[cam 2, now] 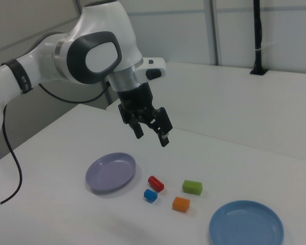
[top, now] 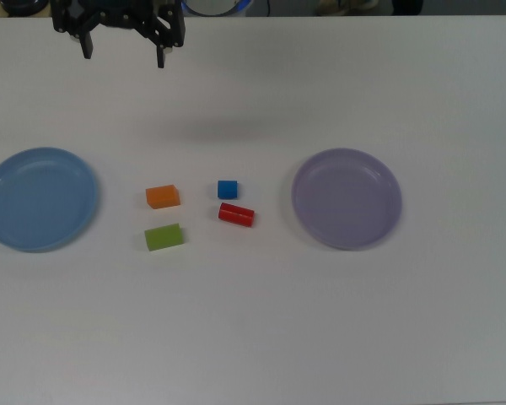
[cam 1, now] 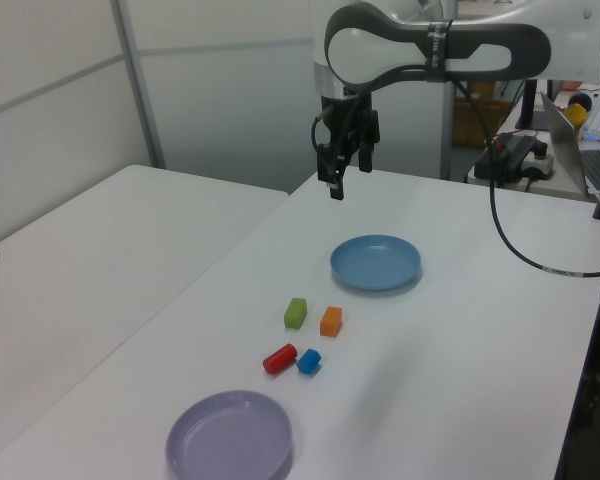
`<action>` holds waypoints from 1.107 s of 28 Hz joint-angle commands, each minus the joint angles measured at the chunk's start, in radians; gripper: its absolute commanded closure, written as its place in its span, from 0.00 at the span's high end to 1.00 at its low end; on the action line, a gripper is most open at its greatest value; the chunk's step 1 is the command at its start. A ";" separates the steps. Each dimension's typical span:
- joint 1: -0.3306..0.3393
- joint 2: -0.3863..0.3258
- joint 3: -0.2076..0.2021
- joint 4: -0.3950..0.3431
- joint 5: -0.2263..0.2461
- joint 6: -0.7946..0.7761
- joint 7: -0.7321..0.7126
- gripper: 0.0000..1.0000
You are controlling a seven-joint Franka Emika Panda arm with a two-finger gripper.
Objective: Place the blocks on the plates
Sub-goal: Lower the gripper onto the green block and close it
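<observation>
overhead, open claw, 4 unlabelled blocks

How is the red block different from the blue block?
The red block is a longer, rounded piece lying on its side; the blue block is a short, boxy cube. One is red, one blue. Both lie on the white table between the plates, on neither.

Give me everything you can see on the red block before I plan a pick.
The red block is a small oblong piece with rounded ends, solid glossy red, plastic by its look. It lies flat on the white table, long axis slightly tilted in the top view. It sits between the two plates, nearer the lavender plate, just below the blue cube in the top view and seemingly apart from it. Nothing grips it.
</observation>
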 commanded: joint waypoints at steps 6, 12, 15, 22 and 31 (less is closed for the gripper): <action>0.015 0.105 -0.003 -0.006 0.017 0.021 -0.087 1.00; 0.039 0.168 -0.003 -0.017 0.043 0.129 -0.205 1.00; 0.037 0.229 -0.004 -0.017 0.052 0.193 -0.215 1.00; 0.039 0.335 -0.007 -0.048 -0.035 0.393 -0.305 1.00; 0.042 0.435 -0.012 -0.043 -0.051 0.482 -0.304 1.00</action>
